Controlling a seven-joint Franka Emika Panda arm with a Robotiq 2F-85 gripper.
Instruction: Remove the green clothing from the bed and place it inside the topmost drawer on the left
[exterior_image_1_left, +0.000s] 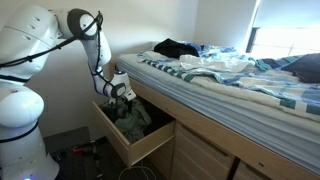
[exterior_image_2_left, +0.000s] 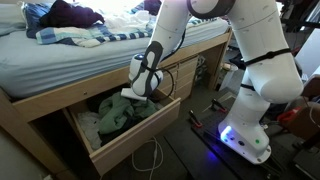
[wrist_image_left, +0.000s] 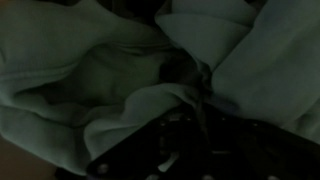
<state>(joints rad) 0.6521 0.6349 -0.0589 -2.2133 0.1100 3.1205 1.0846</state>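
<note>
The green clothing (exterior_image_1_left: 132, 118) lies bunched inside the open topmost drawer (exterior_image_1_left: 122, 143) under the bed, and it also shows in an exterior view (exterior_image_2_left: 115, 114). My gripper (exterior_image_1_left: 119, 90) is lowered into the drawer's mouth, right on top of the cloth, as both exterior views show (exterior_image_2_left: 141, 90). The wrist view is dark and filled with green folds (wrist_image_left: 110, 75). One fold runs down into my jaws (wrist_image_left: 190, 118), which look shut on it.
The bed (exterior_image_1_left: 230, 75) carries a striped blanket and dark clothes (exterior_image_1_left: 176, 47) near the wall. The wooden bed frame (exterior_image_2_left: 60, 95) overhangs the drawer. Cables (exterior_image_2_left: 150, 160) lie on the floor in front. The robot base (exterior_image_2_left: 245, 135) stands close beside the drawer.
</note>
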